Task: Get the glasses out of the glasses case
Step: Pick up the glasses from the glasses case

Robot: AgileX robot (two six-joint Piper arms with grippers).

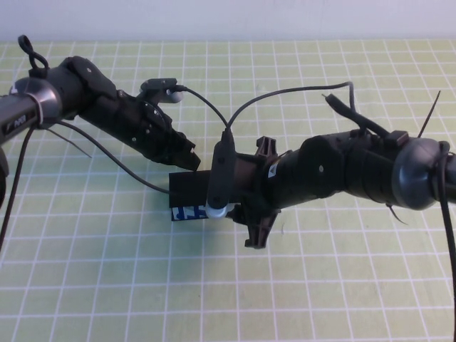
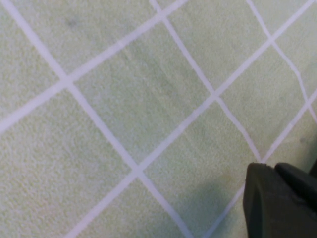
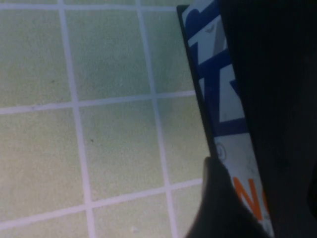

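Observation:
The glasses case [image 1: 187,199] lies mid-table, with its black lid on top and its blue-and-white printed side [image 1: 187,212] facing me. The glasses are hidden. My right gripper [image 1: 235,194] reaches in from the right and is part open at the case's right end. In the right wrist view, one finger [image 3: 218,208] is beside the printed side of the case [image 3: 223,99]. My left gripper [image 1: 187,158] is just behind the case's far left edge. Its fingertips [image 2: 270,203] are together over bare mat.
A green mat with a white grid [image 1: 107,271] covers the table. Both arms' cables [image 1: 285,92] loop above the case. A white wall runs along the far edge.

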